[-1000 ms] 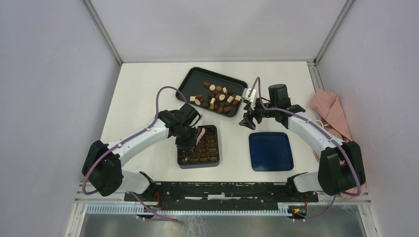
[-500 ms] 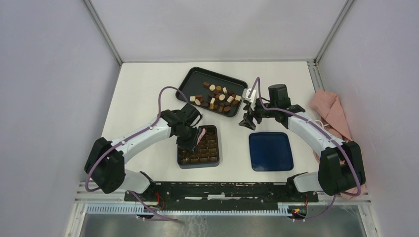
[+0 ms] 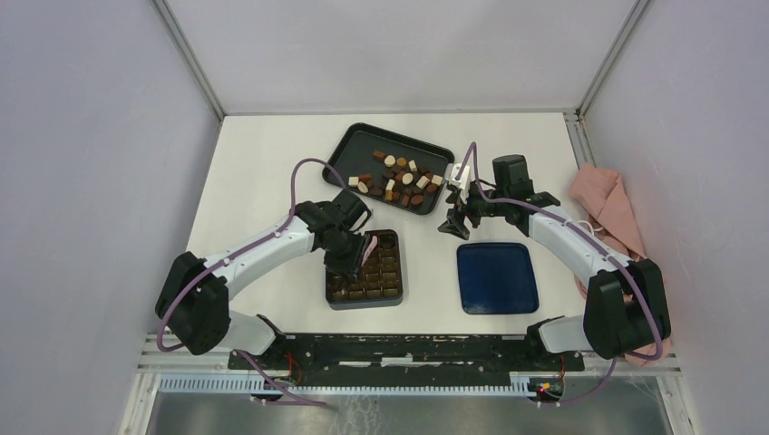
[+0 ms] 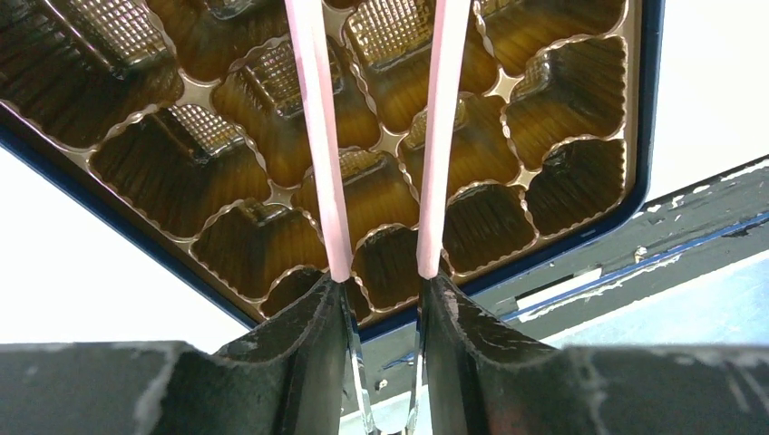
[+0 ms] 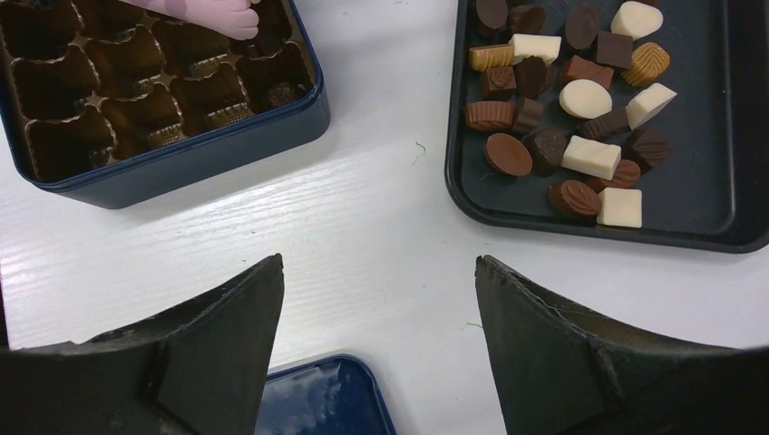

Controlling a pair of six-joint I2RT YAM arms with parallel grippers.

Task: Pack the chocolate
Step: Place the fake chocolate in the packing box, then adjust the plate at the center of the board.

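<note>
Nearest the arm bases, low in the top view, a dark blue lid (image 3: 496,277) lies flat on the white table (image 3: 263,163). To its left sits the box (image 3: 332,292) with its gold, fluted compartments. The left gripper (image 3: 347,260) hangs over the box's left half, its jaws clamped on the pink tweezers (image 4: 319,145). The two pink arms run up the left wrist view with a gap between them. Their tips leave that frame at the top, so I cannot tell whether they carry a piece. The cells visible there look empty.

Further up, right of centre, the right gripper (image 5: 379,265) hovers over bare table between box, lid and tray, jaws spread wide with nothing in them.

Farthest, in the upper middle of the top view, the chocolate (image 5: 585,98) lies loose in the black tray (image 5: 716,145), well apart from the box.

The likeliest trouble is the tweezers twisting or sliding in the jaws, since only their smooth outer faces are held. The tips would then miss a cell and leave a piece tilted on a fluted wall. Too hard a squeeze could also mark or flick a small piece.

The pieces share no direction. In the right wrist view the white oval lies with its long axis roughly across the frame, while the white bar below it runs from upper left to lower right. An oblong piece may therefore need turning to seat.
</note>
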